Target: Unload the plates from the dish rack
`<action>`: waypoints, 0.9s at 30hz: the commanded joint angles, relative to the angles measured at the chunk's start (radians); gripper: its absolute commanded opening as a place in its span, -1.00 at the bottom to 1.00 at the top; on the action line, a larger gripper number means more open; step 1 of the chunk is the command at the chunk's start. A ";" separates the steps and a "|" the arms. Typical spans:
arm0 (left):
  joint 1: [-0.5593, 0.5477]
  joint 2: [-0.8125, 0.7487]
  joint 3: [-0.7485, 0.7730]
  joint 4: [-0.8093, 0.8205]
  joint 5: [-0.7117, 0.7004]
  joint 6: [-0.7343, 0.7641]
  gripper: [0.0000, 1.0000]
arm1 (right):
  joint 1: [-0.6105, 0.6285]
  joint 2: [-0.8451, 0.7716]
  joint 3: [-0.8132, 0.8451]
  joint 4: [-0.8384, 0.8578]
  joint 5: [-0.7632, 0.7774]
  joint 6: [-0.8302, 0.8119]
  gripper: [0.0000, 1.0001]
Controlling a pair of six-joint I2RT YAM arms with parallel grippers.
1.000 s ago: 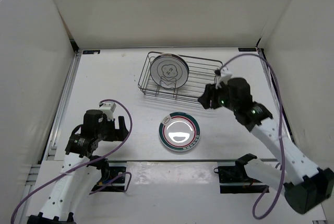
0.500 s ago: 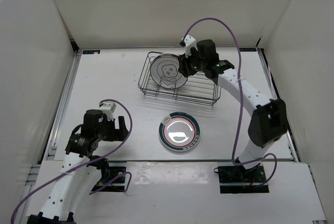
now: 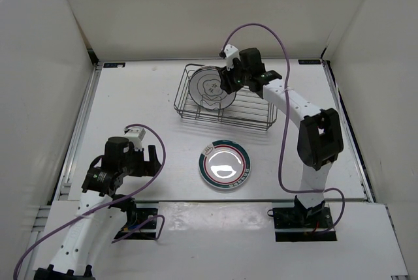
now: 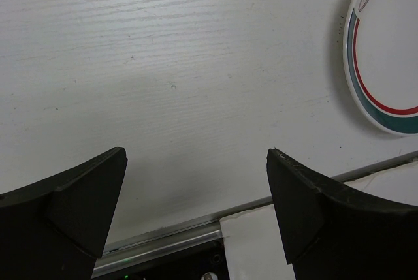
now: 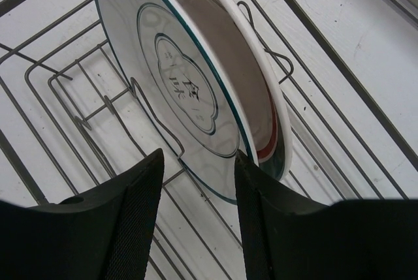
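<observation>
The wire dish rack stands at the back of the table. Two plates stand upright in its left end: a plain one with a flower-like outline in front, a red-and-green banded one close behind it. My right gripper hangs over them, open. The front plate's lower rim lies between its fingers, against the right finger, with a gap to the left one. A third, banded plate lies flat on the table in front of the rack. My left gripper is open over bare table at the near left.
White walls enclose the table on three sides. A metal rail runs along the near edge under my left gripper. The flat plate's rim shows at the upper right of the left wrist view. Purple cables loop above both arms.
My right arm has swung from right of the rack to over its left end, onto the standing plates, with its fingers a little narrower. The left arm and the flat plate have not moved.
</observation>
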 commanded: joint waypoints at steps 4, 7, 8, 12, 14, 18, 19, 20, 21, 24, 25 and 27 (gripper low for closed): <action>-0.003 0.000 0.001 0.001 -0.004 0.002 1.00 | -0.030 -0.086 -0.083 0.154 0.028 -0.012 0.02; -0.003 0.003 0.001 0.002 -0.004 0.001 1.00 | -0.035 -0.124 -0.106 0.200 0.027 -0.006 0.02; -0.003 0.003 0.001 0.001 -0.005 0.001 1.00 | -0.038 -0.126 -0.098 0.199 0.025 -0.006 0.02; -0.003 0.002 0.002 0.001 -0.005 0.002 1.00 | -0.046 -0.139 -0.104 0.205 0.015 -0.003 0.02; -0.005 0.002 0.002 0.004 -0.007 0.002 1.00 | -0.052 -0.150 -0.118 0.227 -0.001 0.006 0.02; -0.002 0.005 0.001 0.004 -0.005 0.002 1.00 | -0.058 -0.112 -0.085 0.202 -0.001 0.008 0.02; -0.003 0.003 0.002 0.002 -0.007 0.002 1.00 | -0.058 -0.097 -0.060 0.191 -0.001 0.008 0.02; -0.003 0.005 0.002 0.001 -0.007 0.002 1.00 | -0.064 -0.081 -0.057 0.187 -0.011 0.011 0.02; -0.005 0.005 0.004 0.002 -0.005 0.004 1.00 | -0.067 -0.075 -0.049 0.179 -0.016 0.014 0.02; -0.003 0.005 0.001 0.001 -0.009 0.004 1.00 | -0.070 -0.058 -0.058 0.185 -0.045 0.034 0.02; -0.005 0.006 0.001 0.002 -0.010 0.005 1.00 | -0.073 -0.061 -0.063 0.197 -0.057 0.037 0.02; -0.003 0.008 0.001 0.004 -0.007 0.005 1.00 | -0.072 -0.058 -0.072 0.205 -0.076 0.048 0.02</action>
